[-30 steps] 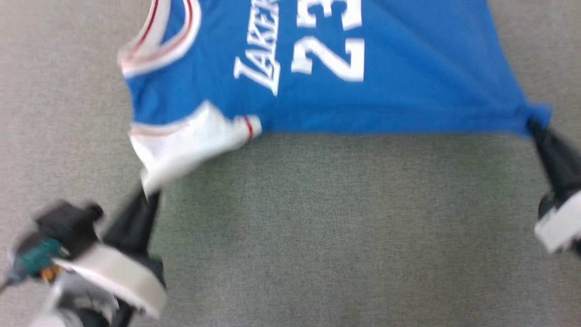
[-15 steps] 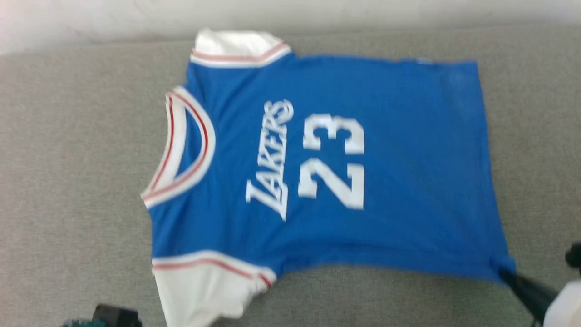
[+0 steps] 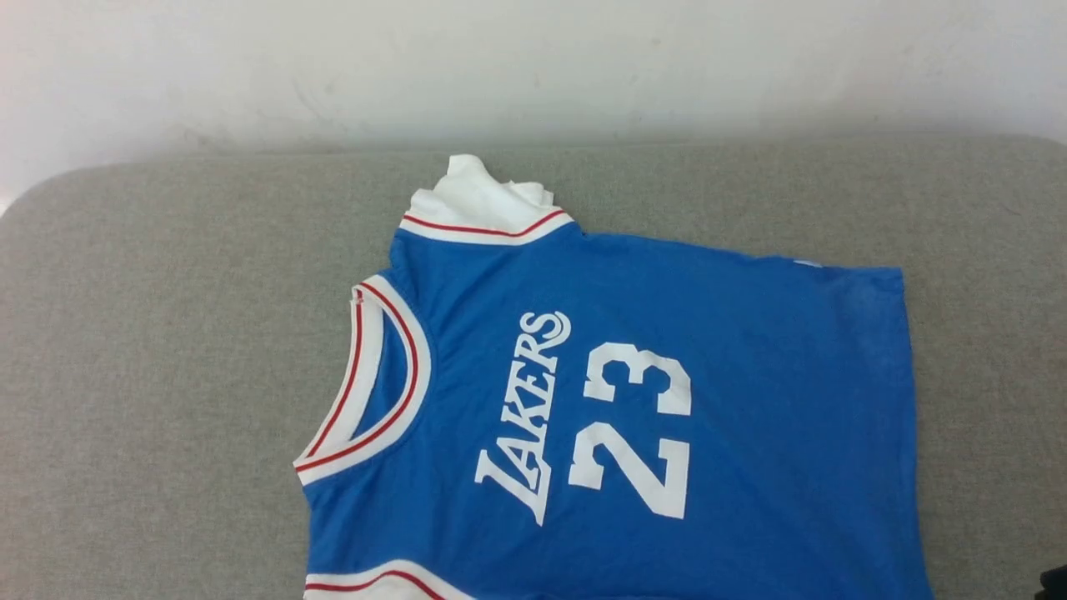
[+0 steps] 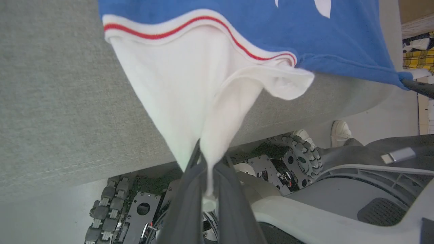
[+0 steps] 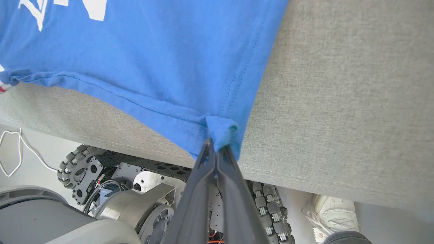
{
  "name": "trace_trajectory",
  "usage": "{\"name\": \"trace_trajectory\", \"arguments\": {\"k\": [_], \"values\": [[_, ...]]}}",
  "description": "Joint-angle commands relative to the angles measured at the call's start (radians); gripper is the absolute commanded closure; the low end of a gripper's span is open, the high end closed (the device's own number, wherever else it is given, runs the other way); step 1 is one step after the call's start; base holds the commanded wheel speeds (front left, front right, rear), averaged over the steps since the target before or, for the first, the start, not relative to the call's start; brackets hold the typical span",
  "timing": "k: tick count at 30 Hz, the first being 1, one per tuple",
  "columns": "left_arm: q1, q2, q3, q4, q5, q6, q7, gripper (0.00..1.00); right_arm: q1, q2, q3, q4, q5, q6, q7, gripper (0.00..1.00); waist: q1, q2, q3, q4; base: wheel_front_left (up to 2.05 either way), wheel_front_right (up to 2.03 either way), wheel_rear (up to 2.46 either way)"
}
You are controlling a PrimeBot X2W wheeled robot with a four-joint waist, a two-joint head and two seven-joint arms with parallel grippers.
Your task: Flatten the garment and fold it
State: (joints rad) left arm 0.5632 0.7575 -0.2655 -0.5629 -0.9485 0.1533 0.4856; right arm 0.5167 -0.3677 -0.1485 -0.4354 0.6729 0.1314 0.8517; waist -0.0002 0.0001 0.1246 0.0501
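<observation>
Head view: bright blue garment [image 3: 767,375] flat, lettered front up.

White word "LAKERS" [image 3: 525,417] printed on the blue chest of the garment [image 3: 775,350], reading across it from the near side to the far side, just beside the collar [image 3: 423,367]. White number "23" [image 3: 638,429] alongside the word, on its side away from the collar. White character fragments [image 4: 322,6] [image 5: 96,8] in both wrist views, cut off, unreadable.
</observation>
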Motion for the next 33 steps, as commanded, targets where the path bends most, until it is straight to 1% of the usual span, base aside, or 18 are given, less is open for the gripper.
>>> {"name": "trace_trajectory", "arguments": {"k": [1, 5, 8, 12, 16, 20, 24, 29, 33], "values": [[-0.012, 0.004, 0.013, -0.011, 0.012, -0.001, -0.017, 1.00, -0.004, 0.002, -0.006, -0.014, 0.000, -0.001, -0.007, 1.00, 0.0002, -0.0001, -0.010, -0.002, 0.00, 0.00, 0.00], [-0.096, 0.006, 0.034, -0.036, 0.071, -0.015, -0.060, 1.00, -0.057, -0.001, -0.012, -0.041, -0.026, -0.001, -0.044, 1.00, 0.0002, -0.0001, 0.005, -0.010, 0.00, 0.00, 0.00], [-0.206, 0.018, 0.043, -0.033, 0.132, -0.036, -0.079, 1.00, -0.126, -0.021, -0.013, -0.047, -0.052, -0.001, -0.074, 1.00, 0.0002, -0.0001, 0.036, -0.017, 0.00, 0.00, 0.00], [-0.387, 0.030, 0.041, -0.005, 0.195, -0.074, -0.081, 1.00, -0.247, -0.059, -0.009, -0.032, -0.080, -0.001, -0.115, 1.00, 0.0002, -0.0001, 0.101, -0.027, 0.00, 0.00, 0.00], [-0.576, 0.027, 0.021, 0.064, 0.233, -0.122, -0.070, 1.00, -0.368, -0.093, 0.002, 0.009, -0.096, -0.001, -0.136, 1.00, 0.0002, -0.0001, 0.164, -0.037, 0.00, 0.00, 0.00], [-0.737, 0.003, -0.010, 0.160, 0.253, -0.164, -0.058, 1.00, -0.479, -0.117, 0.038, 0.064, -0.106, -0.001, -0.142, 1.00, 0.0002, -0.0001, 0.217, -0.053, 0.00, 0.00, 0.00], [-0.839, -0.031, -0.057, 0.254, 0.272, -0.200, -0.051, 1.00, -0.558, -0.124, 0.091, 0.130, -0.109, -0.001, -0.139, 1.00, 0.0002, -0.0001, 0.261, -0.065, 0.00, 0.00, 0.00], [-0.903, -0.081, -0.105, 0.373, 0.311, -0.215, -0.081, 1.00, -0.609, -0.119, 0.148, 0.213, -0.111, -0.001, -0.128, 1.00, 0.0002, -0.0001, 0.304, -0.072, 0.00, 0.00, 0.00], [-0.927, -0.117, -0.147, 0.462, 0.357, -0.216, -0.110, 1.00, -0.621, -0.109, 0.167, 0.258, -0.106, -0.001, -0.127, 1.00, 0.0002, -0.0001, 0.329, -0.065, 0.00, 0.00, 0.00]]}}
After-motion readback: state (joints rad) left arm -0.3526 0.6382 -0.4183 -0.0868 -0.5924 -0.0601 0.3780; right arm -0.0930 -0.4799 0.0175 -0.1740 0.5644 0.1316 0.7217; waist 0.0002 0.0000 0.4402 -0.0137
